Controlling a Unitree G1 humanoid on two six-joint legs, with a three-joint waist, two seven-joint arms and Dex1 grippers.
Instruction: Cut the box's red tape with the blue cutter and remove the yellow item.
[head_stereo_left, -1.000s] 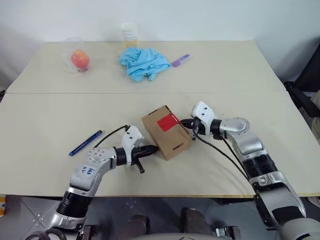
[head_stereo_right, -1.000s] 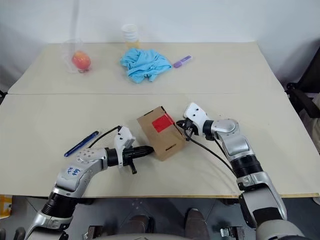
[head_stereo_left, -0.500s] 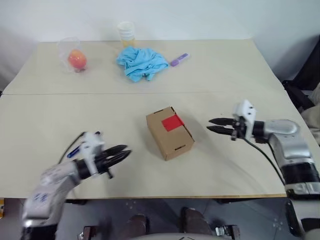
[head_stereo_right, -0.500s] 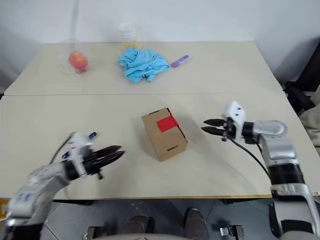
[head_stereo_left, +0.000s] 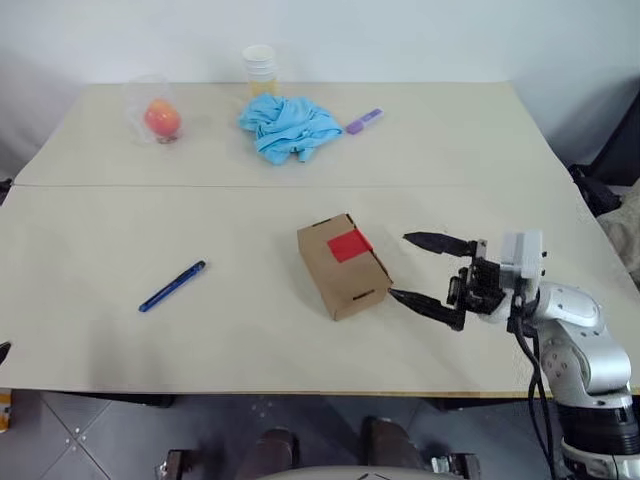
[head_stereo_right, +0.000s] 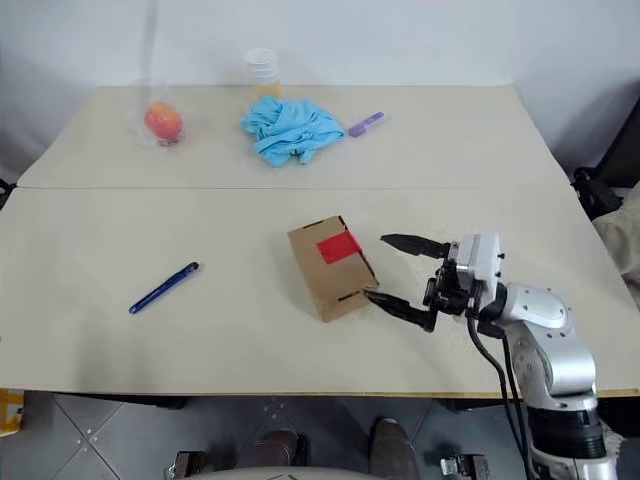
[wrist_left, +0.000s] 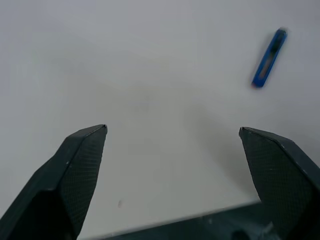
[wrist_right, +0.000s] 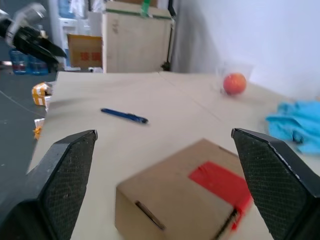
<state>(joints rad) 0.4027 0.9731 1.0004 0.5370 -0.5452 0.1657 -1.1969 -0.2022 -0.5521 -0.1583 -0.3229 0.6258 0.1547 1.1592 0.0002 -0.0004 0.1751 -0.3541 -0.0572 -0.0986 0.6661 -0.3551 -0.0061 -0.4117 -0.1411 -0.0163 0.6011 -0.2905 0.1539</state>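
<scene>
Both grippers have released the box since one second ago and drawn away from it, their jaws going from closed to spread wide with nothing between them.

1. Right gripper (head_stereo_left: 422, 268): I read the jaws as fully parted and empty. The two black fingers point toward the box (head_stereo_left: 342, 266) from its right; in the head views the nearer fingertip (head_stereo_right: 385, 303) lies just beside the box's lower right corner, and I cannot tell whether it touches. In the right wrist view the box sits between the two finger pads (wrist_right: 272, 172), ahead of them.

2. Left gripper (wrist_left: 172, 132): in the left wrist view its jaws are wide apart and hold nothing. Bare table surface lies between the fingers, with the blue cutter (wrist_left: 269, 65) beyond them.

3. Box: it rests on the near table panel (head_stereo_left: 90, 310), roughly central, turned at an angle to the table edge. The red tape (head_stereo_left: 348, 244) is intact on its top face. I see a yellow item off the table's left edge; the box is closed.

4. Blue cutter (head_stereo_left: 172, 286): it lies flat on the table, well to the left of the box.

5. Far panel: an orange fruit in clear plastic (head_stereo_left: 160, 118), a stack of cups (head_stereo_left: 259, 68), a crumpled light-blue cloth (head_stereo_left: 290, 126) and a purple marker (head_stereo_left: 362, 120).
</scene>
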